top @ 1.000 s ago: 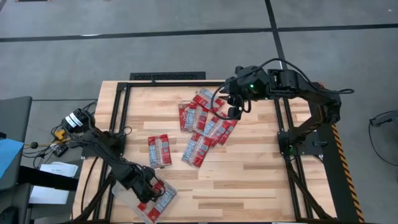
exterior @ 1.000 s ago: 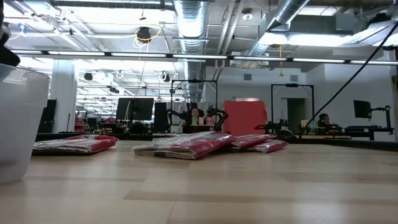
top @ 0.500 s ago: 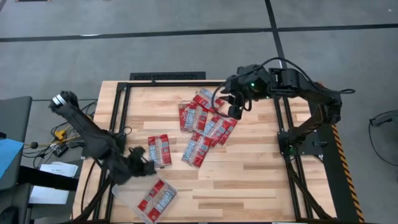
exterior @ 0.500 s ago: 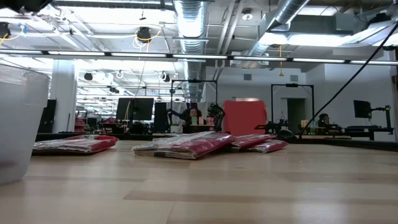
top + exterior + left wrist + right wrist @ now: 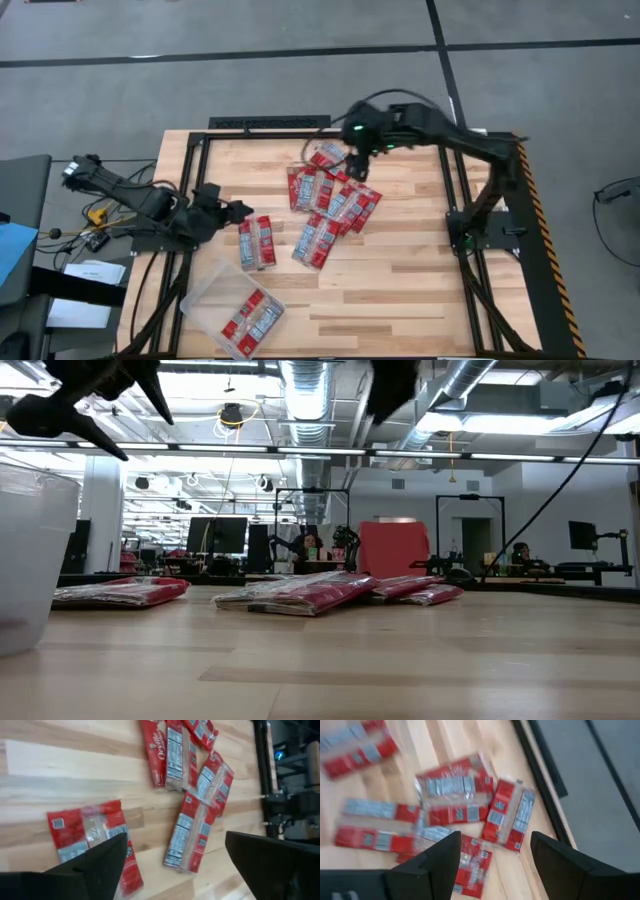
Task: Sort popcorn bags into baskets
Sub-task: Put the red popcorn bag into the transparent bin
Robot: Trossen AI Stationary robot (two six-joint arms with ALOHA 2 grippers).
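Note:
Several red popcorn bags with silver middles lie flat in an overlapping pile (image 5: 330,195) at the table's middle, seen also in the right wrist view (image 5: 452,800). One bag (image 5: 256,242) lies alone to the pile's left, and another (image 5: 318,240) lies near it. The clear basket (image 5: 205,300) sits at the near left corner with one bag (image 5: 252,317) flat in it. My left gripper (image 5: 237,211) hangs open above the table, just left of the lone bag (image 5: 90,837). My right gripper (image 5: 358,165) hangs open over the pile's far right part.
A black frame (image 5: 270,123) runs along the table's far edge and down both sides. Bare wood (image 5: 400,290) fills the near right part of the table. In the low view the basket's wall (image 5: 30,560) stands close at the left, with a workshop room beyond the table.
My left gripper has let go of a bag in the basket, risen out of it and swung toward the far edge, up to the lone bag. The bag stays in the basket. My right gripper has shifted a little toward the table's left over the pile.

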